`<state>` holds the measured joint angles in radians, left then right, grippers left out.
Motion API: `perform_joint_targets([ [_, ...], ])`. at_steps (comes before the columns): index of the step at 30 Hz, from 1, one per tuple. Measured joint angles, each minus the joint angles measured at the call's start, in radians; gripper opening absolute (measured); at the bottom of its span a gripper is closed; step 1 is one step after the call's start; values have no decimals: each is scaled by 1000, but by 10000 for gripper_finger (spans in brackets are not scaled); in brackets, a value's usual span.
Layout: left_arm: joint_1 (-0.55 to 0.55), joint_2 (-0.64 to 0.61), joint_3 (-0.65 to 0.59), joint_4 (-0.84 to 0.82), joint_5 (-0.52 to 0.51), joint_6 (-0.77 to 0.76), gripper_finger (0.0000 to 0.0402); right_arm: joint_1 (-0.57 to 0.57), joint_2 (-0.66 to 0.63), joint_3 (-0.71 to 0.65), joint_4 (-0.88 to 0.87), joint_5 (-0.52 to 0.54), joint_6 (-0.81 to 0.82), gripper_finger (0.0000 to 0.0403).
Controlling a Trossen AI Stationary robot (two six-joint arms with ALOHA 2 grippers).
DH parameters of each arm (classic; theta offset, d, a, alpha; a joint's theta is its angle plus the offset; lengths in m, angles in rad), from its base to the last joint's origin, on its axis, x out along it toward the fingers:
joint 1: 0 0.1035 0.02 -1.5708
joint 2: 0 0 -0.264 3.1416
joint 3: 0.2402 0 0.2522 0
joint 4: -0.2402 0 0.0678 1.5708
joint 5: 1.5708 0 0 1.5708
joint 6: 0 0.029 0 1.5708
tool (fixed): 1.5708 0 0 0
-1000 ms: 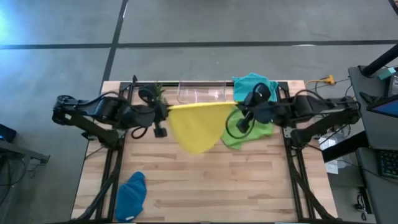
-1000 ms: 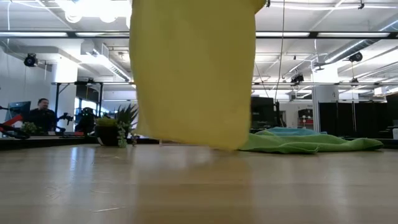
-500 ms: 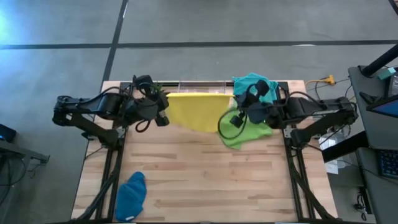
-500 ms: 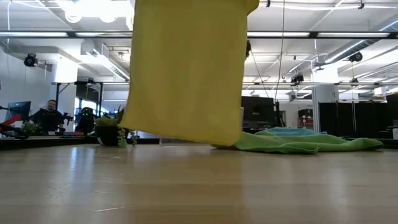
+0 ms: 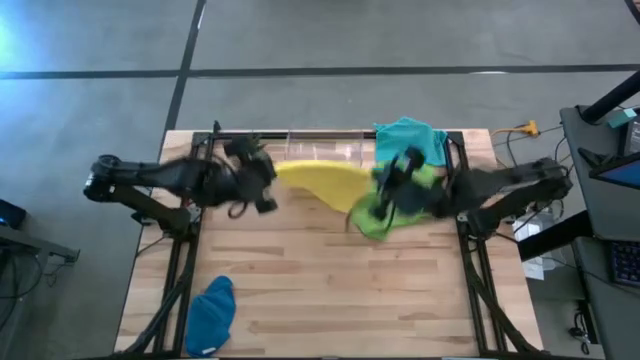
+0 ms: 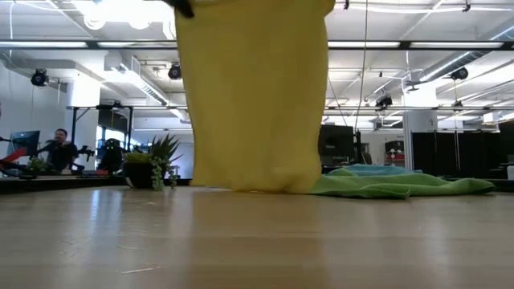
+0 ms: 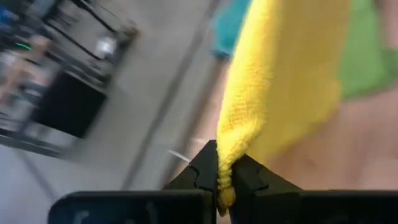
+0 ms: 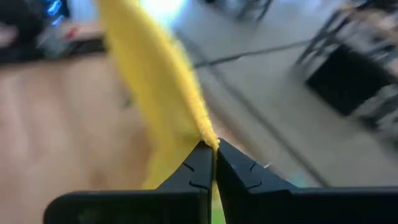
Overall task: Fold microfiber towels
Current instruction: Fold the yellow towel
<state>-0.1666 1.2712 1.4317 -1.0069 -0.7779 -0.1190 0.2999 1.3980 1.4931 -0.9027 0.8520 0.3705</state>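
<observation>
I can read no writing, brand or label anywhere on the towels, the arms or the table (image 5: 330, 290).

From overhead both arms are smeared, so the exact fingertip positions are hard to fix. At table height the yellow towel (image 6: 253, 96) fills the middle of my picture, its top edge is cut off, and neither gripper shows clearly there; I only catch a dark scrap at its upper corner.

My left gripper (image 7: 217, 180) is clenched on one corner of the yellow towel, the cloth pinched between the two fingers and running away from them. My right gripper (image 8: 213, 158) is likewise clamped on another corner, the yellow edge rising straight out of the closed tips. The towel hangs stretched between the two grippers, its lower edge down at the tabletop.

Directly beneath and just beyond my right gripper lies the lime green towel (image 5: 385, 212), rumpled, with the teal towel (image 5: 410, 138) past it at the table's far edge. The dark blue towel (image 5: 212, 315) is bunched well away from both grippers, near the front corner on my left arm's side.

A person (image 6: 56, 148) sits far off in the room.
</observation>
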Motion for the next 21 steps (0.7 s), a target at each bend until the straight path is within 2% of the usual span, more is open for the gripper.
perform_joint_targets([
  [3,-112,0,-140,9,58,-176,0,123,60,-71,-11,-27,193,8],
  [6,-242,1,-290,90,160,-354,0,231,118,-120,0,-104,377,8],
  [9,-369,2,-426,265,250,-470,0,318,186,-166,35,-193,529,8],
  [12,-464,2,-547,517,317,-506,0,375,233,-206,118,-272,621,8],
  [17,-513,9,-714,931,394,-568,0,416,297,-271,317,-402,686,8],
  [21,-509,22,-769,1047,536,-677,0,416,302,-277,386,-466,716,8],
])
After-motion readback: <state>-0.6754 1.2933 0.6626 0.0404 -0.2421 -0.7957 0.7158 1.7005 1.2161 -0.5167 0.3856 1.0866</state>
